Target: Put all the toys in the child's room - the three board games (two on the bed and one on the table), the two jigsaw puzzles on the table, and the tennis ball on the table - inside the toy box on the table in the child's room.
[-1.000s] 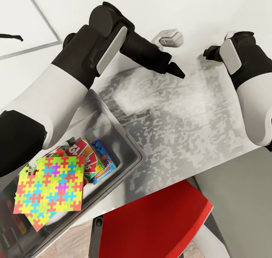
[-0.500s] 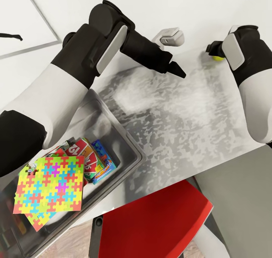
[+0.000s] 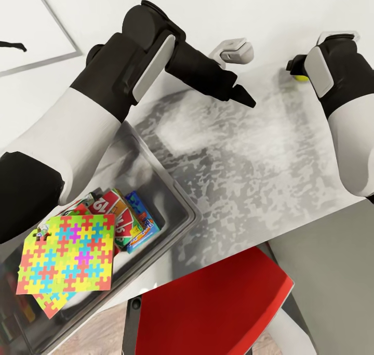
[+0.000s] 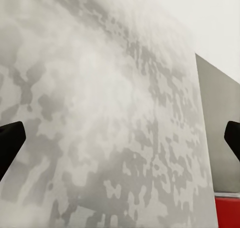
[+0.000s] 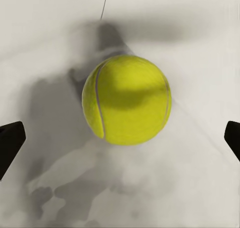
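The right gripper (image 5: 120,135) is hanging over the yellow-green felt tennis ball (image 5: 126,99) on the pale grey mottled table (image 3: 249,157), its jaws spread wide and touching nothing. The left gripper (image 4: 120,138) is hovering over bare tabletop, jaws equally wide. The bright interlocking jigsaw puzzles (image 3: 65,253) and printed board games (image 3: 124,217) are lying in the dark grey rectangular toy box (image 3: 179,199).

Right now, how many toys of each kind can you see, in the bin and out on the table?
Jigsaw puzzles: 2, stacked in the bin
Game boxes: at least 2 there; any more are hidden
Tennis balls: 1, on the table, between the open right gripper fingers
Total: 5 visible
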Tool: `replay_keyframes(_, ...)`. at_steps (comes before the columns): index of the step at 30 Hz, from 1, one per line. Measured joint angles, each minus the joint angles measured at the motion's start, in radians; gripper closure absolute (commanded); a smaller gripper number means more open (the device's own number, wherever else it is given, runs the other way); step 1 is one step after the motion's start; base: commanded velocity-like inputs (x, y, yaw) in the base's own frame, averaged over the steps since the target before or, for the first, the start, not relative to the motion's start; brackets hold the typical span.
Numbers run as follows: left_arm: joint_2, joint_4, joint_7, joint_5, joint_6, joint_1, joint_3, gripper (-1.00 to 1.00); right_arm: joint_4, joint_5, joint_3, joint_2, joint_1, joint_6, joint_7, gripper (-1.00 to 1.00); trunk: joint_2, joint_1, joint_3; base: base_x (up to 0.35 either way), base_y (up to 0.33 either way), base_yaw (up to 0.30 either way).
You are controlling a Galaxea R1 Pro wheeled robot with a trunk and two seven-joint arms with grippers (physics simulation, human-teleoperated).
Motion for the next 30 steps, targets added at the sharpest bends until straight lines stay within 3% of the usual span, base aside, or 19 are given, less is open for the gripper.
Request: replay_keyframes(30,0.0,0.0,-0.001,0.0,0.0,0.0,-0.041,-1.0,0.001,0.004,-0.01,-0.001,-0.001,-0.029,0.002,-1.0,0.0,0.0,-0.025,0.0,0.0,0.0)
